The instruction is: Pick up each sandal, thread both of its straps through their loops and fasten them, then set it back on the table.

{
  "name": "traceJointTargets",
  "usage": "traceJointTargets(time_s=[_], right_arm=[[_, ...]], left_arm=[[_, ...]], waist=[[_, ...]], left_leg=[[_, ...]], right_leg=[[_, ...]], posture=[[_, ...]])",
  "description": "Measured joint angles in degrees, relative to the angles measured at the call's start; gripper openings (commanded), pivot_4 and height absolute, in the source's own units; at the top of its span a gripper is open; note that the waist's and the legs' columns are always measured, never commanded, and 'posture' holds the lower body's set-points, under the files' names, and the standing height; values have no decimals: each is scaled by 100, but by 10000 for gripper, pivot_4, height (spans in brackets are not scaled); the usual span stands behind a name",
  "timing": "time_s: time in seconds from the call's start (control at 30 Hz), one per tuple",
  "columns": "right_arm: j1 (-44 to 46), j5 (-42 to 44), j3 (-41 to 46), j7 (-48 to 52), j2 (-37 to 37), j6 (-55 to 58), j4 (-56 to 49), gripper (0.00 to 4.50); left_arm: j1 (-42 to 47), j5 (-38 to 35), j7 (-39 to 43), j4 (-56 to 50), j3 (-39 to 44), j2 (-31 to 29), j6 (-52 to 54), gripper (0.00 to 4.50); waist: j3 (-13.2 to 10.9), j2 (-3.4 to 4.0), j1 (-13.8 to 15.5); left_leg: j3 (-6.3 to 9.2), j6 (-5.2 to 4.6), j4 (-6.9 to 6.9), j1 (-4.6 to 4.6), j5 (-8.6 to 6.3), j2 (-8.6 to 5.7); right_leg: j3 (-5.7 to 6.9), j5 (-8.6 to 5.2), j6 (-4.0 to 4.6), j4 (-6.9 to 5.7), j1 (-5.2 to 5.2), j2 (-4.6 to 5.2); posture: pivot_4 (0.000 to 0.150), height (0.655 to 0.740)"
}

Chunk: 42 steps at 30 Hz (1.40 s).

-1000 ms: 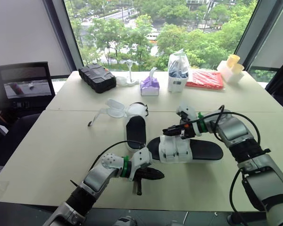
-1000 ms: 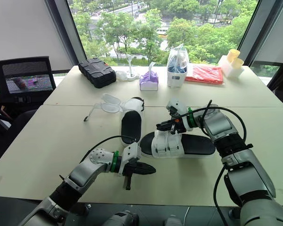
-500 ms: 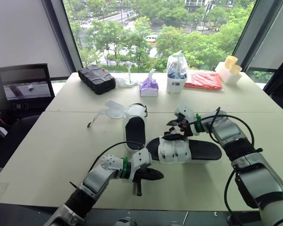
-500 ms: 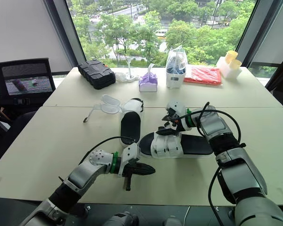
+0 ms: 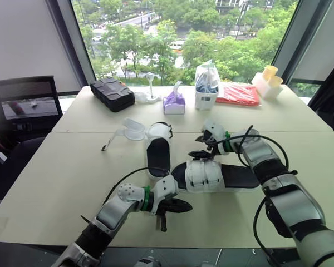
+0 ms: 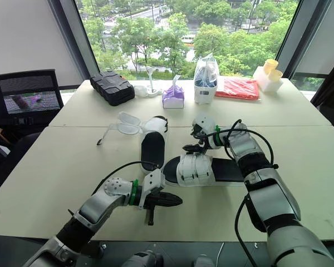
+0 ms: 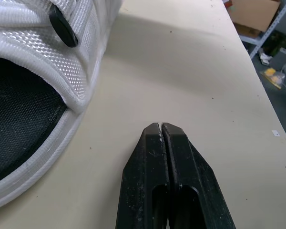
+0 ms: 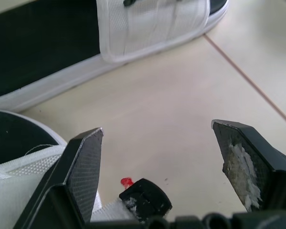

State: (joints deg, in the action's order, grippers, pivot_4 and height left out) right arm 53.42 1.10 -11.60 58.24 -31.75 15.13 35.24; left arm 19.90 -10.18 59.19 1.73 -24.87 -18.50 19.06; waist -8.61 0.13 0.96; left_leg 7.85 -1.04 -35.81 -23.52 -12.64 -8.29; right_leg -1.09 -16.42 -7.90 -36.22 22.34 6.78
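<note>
White straps [image 5: 205,175] cross the near sandal [image 5: 239,177], flat on the table [image 5: 72,167], second sandal [image 5: 158,153] at its 10 o'clock — neither lifted, fastening unclear, so most work seems left. The right gripper [image 5: 203,147] gapes empty at its 12 o'clock; the left gripper [image 5: 185,207] lies clenched, empty, at 7 o'clock.

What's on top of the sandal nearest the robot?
Two white straps lie across the sandal, with its black footbed showing on either side. The footbed beneath them is covered. The right gripper, open, is at the far edge of the straps.
</note>
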Motion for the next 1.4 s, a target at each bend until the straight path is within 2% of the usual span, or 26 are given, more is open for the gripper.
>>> traceJointTargets(time_s=[0.17,0.27,0.5,0.73,0.97,1.17,1.4], right_arm=[[-543,125,642,-364,-454,101,-1615,39162],[-1046,3,807,-723,-669,-204,-2072,39162],[-2536,-1079,912,-1576,-1822,-3134,-2525,39162],[-3016,-1892,864,-2326,-2359,-5941,-2263,39162],[-2958,-2465,584,-2779,-2336,-7361,-1742,39162],[-1861,-3573,-153,-3234,-1979,-8515,-787,39162],[-1003,-5197,-587,-4544,-1456,-9118,-43,39162]], left_arm=[[-110,-72,-165,-15,172,45,-47,0],[-112,-196,-304,-36,396,27,131,0],[-97,-832,-412,-666,1226,-414,1003,0],[67,-1452,-321,-983,1794,-872,1667,0],[142,-1661,-347,-1007,1938,-981,1825,0],[362,-1766,-499,-978,2025,-980,1931,0],[233,-1810,-697,-1039,2254,-1108,1969,0]], waist=[[0,0,-24],[-2,0,-25],[-5,0,-56],[-13,2,-73],[-15,0,-66],[-19,-2,-163],[-21,-6,-182]], left_leg=[[0,3,4,0,1,8],[0,1,7,0,2,8],[-16,29,29,-13,23,7],[-22,40,33,-3,31,10],[-21,49,34,0,38,10],[-22,66,49,4,49,10],[-23,89,70,4,63,14]], right_leg=[[-1,0,0,-1,1,1],[-2,0,-1,-3,7,1],[-15,-2,-3,-4,26,-1],[-22,-3,-2,-19,20,-8],[-22,-3,-2,-18,20,-11],[-26,-3,-1,-22,20,-14],[-42,-11,13,-62,53,-26]], posture=[[1500,7400],[1500,7400],[1500,7400],[1500,7400],[1500,7400],[1500,7400],[1500,7400]])
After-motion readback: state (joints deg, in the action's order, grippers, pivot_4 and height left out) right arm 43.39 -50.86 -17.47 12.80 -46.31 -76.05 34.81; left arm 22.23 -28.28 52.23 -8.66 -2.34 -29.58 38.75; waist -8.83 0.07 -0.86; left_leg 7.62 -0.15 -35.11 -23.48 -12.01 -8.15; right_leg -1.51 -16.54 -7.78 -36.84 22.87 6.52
